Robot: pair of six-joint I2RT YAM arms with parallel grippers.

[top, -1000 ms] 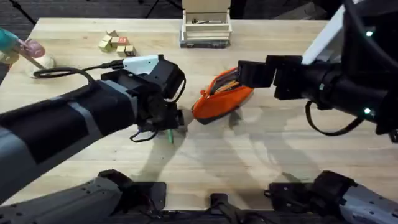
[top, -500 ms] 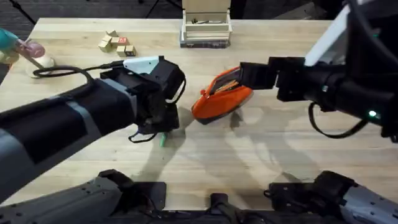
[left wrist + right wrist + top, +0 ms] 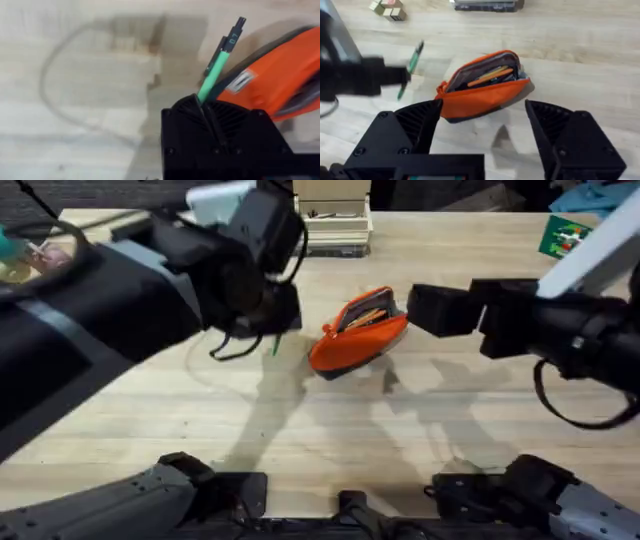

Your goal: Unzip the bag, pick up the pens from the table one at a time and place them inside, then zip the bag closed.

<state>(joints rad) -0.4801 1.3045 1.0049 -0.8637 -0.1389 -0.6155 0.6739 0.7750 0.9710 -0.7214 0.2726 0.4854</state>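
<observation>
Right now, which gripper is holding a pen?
The left gripper: it is shut on the green pen. The right gripper is open, empty, facing the bag.

The surface (image 3: 330,420) looks like pale matt wood planks with visible grain; the bag (image 3: 355,340) is soft orange cloth; the green pen (image 3: 214,72) reads as smooth plastic, slightly glossy.
</observation>
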